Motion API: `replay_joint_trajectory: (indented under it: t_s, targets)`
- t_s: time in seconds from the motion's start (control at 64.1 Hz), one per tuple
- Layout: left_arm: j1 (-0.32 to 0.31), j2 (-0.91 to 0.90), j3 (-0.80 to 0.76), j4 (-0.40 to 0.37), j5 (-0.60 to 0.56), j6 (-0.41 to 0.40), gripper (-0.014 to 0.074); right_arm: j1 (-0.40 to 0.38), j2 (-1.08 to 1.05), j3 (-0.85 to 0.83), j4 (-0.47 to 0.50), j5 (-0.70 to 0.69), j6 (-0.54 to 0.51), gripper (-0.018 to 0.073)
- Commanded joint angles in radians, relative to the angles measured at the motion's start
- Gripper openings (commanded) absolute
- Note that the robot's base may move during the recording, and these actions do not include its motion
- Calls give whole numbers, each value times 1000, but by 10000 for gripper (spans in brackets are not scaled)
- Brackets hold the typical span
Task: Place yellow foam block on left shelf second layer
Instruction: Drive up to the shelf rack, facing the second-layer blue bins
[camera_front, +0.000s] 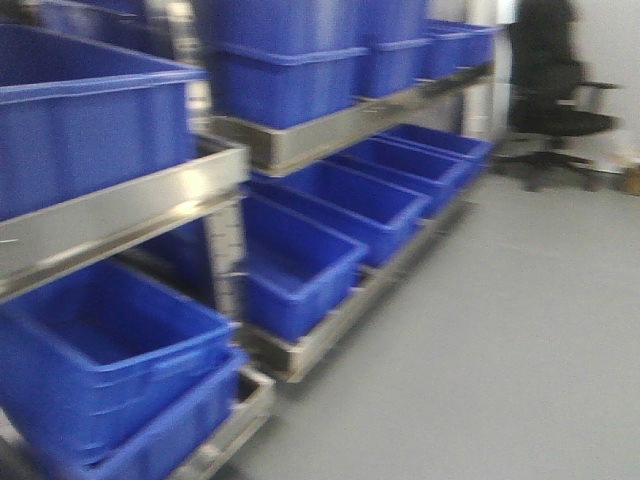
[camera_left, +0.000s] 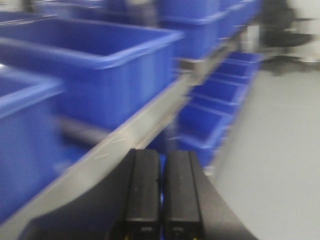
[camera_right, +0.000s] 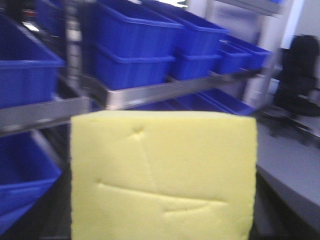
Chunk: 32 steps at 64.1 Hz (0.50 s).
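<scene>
**Item 1. Yellow foam block (camera_right: 162, 175).** Lemon-yellow and matte. The facing side carries shallow creases and one small dent toward 11 o'clock. It fills the right wrist view from centre down to 6 o'clock, close against the camera, and rests on no surface. The racks stand well apart behind it, from 9 to 2 o'clock. It is not yet on any tier.

**Item 2. Right pincer.** It holds the block. The foam hides its fingers, and only dark edges show at 7 and 5 o'clock of that view.

**Item 3. Left pincer (camera_left: 161, 200).** At 6 o'clock of the left wrist view. Its two black fingers (camera_left: 142, 195) are pressed side by side with only a hairline seam between them. It carries nothing and touches nothing. A steel rail runs behind it from 8 toward 1 o'clock.

**Item 4. Left shelf second layer (camera_front: 120, 215).** A brushed-steel front rail that climbs from 9 o'clock toward centre in the front view. A large blue bin (camera_front: 90, 120) sits directly above it.

**Item 5. Further blue bins (camera_front: 300, 260).** Open-topped, in rows on the upper and lower tiers of both racks. They recede toward 1 o'clock.

**Item 6. Surroundings.** A black office chair (camera_front: 560, 100) stands at 2 o'clock. The grey floor (camera_front: 500, 350) lies at 4 o'clock. All three views are blurred, so fine detail is unreadable.
</scene>
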Motion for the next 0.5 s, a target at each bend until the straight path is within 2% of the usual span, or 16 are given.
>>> replay_joint_trajectory:
  t_s: [0.0,0.484]
  targets:
    - [-8,-13,28,-3,-86,-4,136,-6,17,-29,-5,-95,-2,319]
    - [-8,-13,28,-3,-86,-4,136,-6,17,-29,-5,-95,-2,319]
